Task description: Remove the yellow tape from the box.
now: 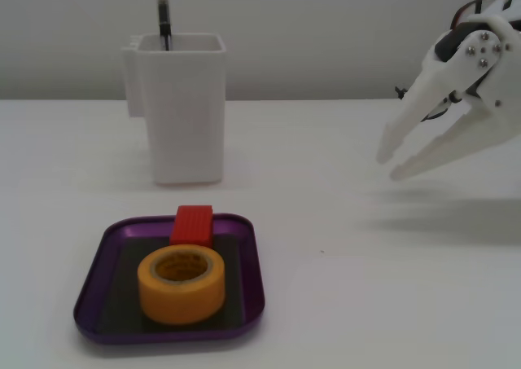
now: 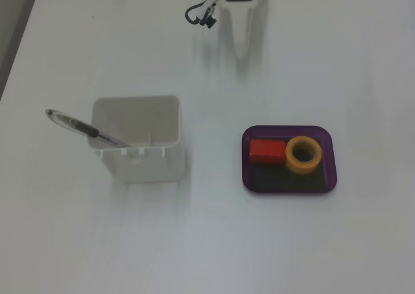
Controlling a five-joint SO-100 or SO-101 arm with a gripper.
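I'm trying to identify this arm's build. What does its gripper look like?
The gripper is white plastic with two long, tapering, pointed fingers, silver screws near the hinge, and dark parts behind. Red and black cables loop above it; a black cable shows in the top-down fixed view.

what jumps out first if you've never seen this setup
The yellow tape catches the eye first, lying flat in the purple box near the front of the table, with a red block right behind it. Next is the tall white container holding a pen, and the white gripper hovering closed at right.
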